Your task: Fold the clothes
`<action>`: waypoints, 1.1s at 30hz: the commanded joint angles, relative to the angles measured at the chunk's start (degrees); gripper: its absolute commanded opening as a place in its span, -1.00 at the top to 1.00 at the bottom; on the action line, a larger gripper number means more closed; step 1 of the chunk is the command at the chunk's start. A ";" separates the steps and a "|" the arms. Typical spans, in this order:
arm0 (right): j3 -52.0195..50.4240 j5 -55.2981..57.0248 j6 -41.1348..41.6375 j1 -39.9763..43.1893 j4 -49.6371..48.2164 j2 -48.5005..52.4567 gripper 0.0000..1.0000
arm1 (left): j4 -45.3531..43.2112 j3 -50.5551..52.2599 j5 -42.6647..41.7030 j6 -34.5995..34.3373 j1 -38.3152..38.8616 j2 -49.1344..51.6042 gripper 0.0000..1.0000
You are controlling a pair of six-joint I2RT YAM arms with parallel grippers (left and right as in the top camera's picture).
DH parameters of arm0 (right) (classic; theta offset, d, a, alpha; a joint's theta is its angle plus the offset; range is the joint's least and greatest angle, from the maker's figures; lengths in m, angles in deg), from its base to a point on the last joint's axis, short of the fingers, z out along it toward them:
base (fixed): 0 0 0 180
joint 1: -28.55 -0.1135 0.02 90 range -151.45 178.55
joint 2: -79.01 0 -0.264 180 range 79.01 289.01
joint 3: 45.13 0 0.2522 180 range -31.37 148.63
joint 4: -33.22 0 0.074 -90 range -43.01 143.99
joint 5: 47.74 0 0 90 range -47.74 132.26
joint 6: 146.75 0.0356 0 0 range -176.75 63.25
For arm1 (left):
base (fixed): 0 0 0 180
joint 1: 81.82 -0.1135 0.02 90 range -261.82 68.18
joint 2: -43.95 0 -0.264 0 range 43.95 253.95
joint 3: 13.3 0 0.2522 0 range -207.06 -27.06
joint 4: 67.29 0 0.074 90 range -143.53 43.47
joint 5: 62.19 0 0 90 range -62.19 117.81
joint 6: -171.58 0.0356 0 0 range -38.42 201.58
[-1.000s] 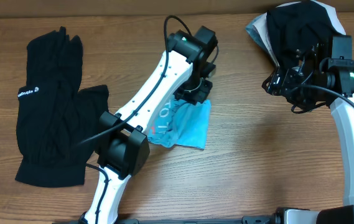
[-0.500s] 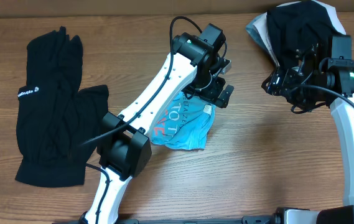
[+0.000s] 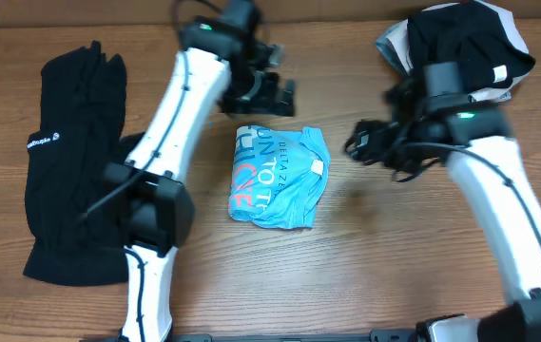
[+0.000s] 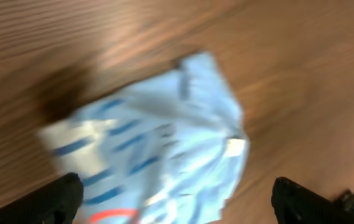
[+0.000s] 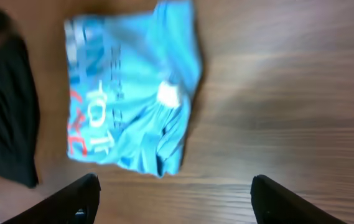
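The light blue T-shirt with white and orange-red lettering lies as a small folded bundle in the middle of the table. It also sits at the lower middle of the left wrist view and sits at the upper left of the right wrist view. My left gripper hovers open just beyond the shirt's far edge with nothing between its fingers. My right gripper is open to the right of the shirt, apart from it, its fingers empty. The loose black garment with a small white logo lies spread at the left.
A pile of dark cloth on something white sits at the far right corner, behind my right arm. An edge of the black garment shows at the left of the right wrist view. Bare wood lies in front of the shirt.
My left gripper opened, let go of the T-shirt and moved away from me and slightly leftward. The shirt now lies uncovered. My right arm swung left from the far-right pile toward the shirt.
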 commanded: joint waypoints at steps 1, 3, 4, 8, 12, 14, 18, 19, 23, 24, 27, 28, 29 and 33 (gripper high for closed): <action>-3.32 1.40 4.15 -5.11 -1.81 3.89 -0.63 | 1.25 -1.40 2.08 0.22 -1.25 0.28 -1.00; -4.20 1.68 4.37 -7.76 -3.43 6.47 -0.62 | 1.68 -1.38 3.58 0.24 -2.10 0.28 -1.00; -4.33 2.16 4.33 -8.92 -4.24 7.85 -0.61 | 1.75 -1.38 4.09 0.44 -2.29 0.28 -1.00; -4.35 5.95 3.19 -13.16 -6.54 13.40 -0.55 | 1.64 -1.38 4.90 1.55 -2.47 0.28 -1.00; -4.35 8.57 3.21 -16.28 -6.69 17.16 -0.36 | 1.62 -1.36 5.11 1.68 -2.47 0.31 -1.00; -4.37 9.18 3.21 -17.09 -6.84 17.79 -0.14 | 1.62 -1.36 5.84 1.68 -2.47 0.31 -1.00; -4.63 10.45 3.21 -17.40 -6.62 17.97 0.28 | 1.62 -1.36 6.40 1.70 -2.47 0.31 -1.00; -5.09 10.67 3.21 -17.40 -6.80 17.97 0.29 | 1.60 -1.36 6.45 1.70 -2.49 0.31 -1.00; -7.06 10.95 3.19 -17.40 -7.61 17.97 0.42 | 1.68 -1.36 7.91 1.70 -2.49 0.31 -0.99; -7.37 11.06 3.19 -17.40 -7.61 17.97 0.45 | 1.70 -1.36 8.02 1.68 -2.49 0.31 -1.00; -7.37 11.08 2.80 -17.38 -7.82 17.97 0.76 | 1.66 -1.36 8.11 1.70 -2.49 0.31 -1.00; -7.34 11.06 2.84 -17.38 -7.85 17.97 0.92 | 1.66 -1.36 8.24 1.68 -2.49 0.31 -1.00; -7.34 10.95 2.84 -17.38 -7.76 17.97 0.92 | 1.66 -1.36 8.37 1.70 -2.49 0.31 -1.00; -7.13 5.11 4.22 -16.48 -5.88 17.94 0.92 | 1.81 -1.36 9.66 1.68 -2.49 0.31 -1.00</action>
